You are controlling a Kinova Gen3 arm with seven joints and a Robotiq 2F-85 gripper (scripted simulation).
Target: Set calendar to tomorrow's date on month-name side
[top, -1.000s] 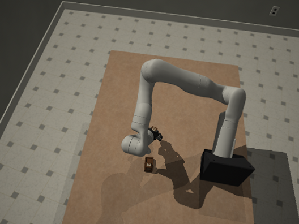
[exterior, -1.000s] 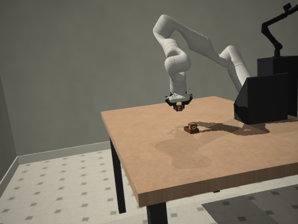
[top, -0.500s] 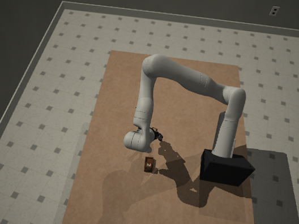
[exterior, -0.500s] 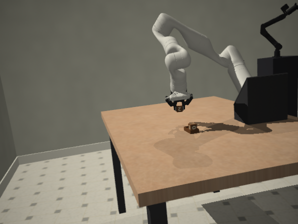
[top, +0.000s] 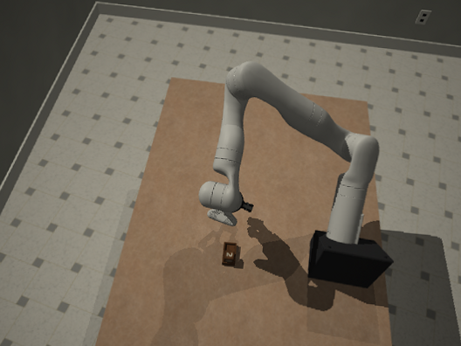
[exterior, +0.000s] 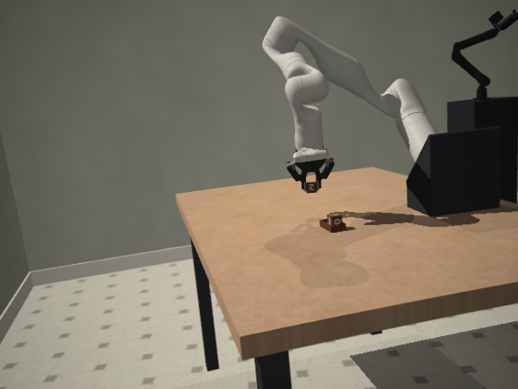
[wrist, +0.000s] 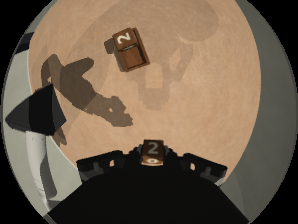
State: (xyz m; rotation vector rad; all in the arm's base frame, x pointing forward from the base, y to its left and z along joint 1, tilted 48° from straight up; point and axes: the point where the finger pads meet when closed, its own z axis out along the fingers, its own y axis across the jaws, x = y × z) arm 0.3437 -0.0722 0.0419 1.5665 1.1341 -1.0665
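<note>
Hanging up over the table (exterior: 243, 243), the gripper (exterior: 311, 187) has its fingers clamped on a little brown cube (exterior: 311, 187), well clear of the wood. In the wrist view that cube (wrist: 153, 151) sits bottom center between the black fingers, with a white "2" on the face toward the camera.

The tray (exterior: 327, 225) is lying flat on the table just right of center in the side view, below and a bit right of the gripper. One cube (exterior: 335, 220) stands in it, taking up the right half, with the left half bare. Its front face has a white mark I can't read from there. From overhead, the tray (top: 226, 260) is in the lower middle of the frame and the cube in it (top: 230, 254) shows a "2" on top.

The arm's black base (top: 347, 260) sits to the right of the tray, well apart, with dark shadows stretching from it toward the tray.
</note>
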